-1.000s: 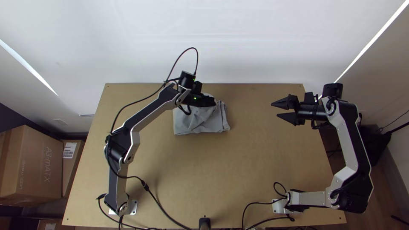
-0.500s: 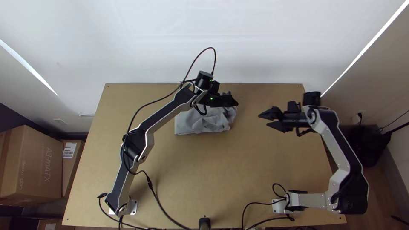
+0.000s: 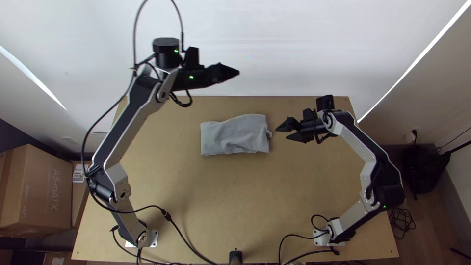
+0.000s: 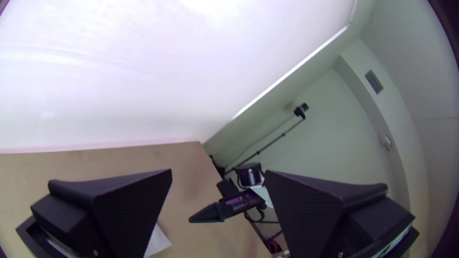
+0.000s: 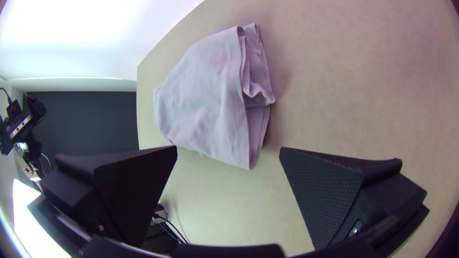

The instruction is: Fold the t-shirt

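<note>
- Left gripper [image 3: 237, 72] points to three o'clock, fingers spread.
- Right gripper [image 3: 282, 134] points to nine, spread.
- Folded shirt [image 3: 233, 135]: long axis runs nine to three; crumpled tip faces three.

Inner layers of the t-shirt [image 3: 235, 135] mostly hidden

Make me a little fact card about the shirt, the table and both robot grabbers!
shirt: grey, folded into a flat bundle, layers showing at one end
table: light wood, shirt lying toward its far edge
left gripper: open, empty, away from the shirt
right gripper: open, empty, near the shirt's layered end
</note>
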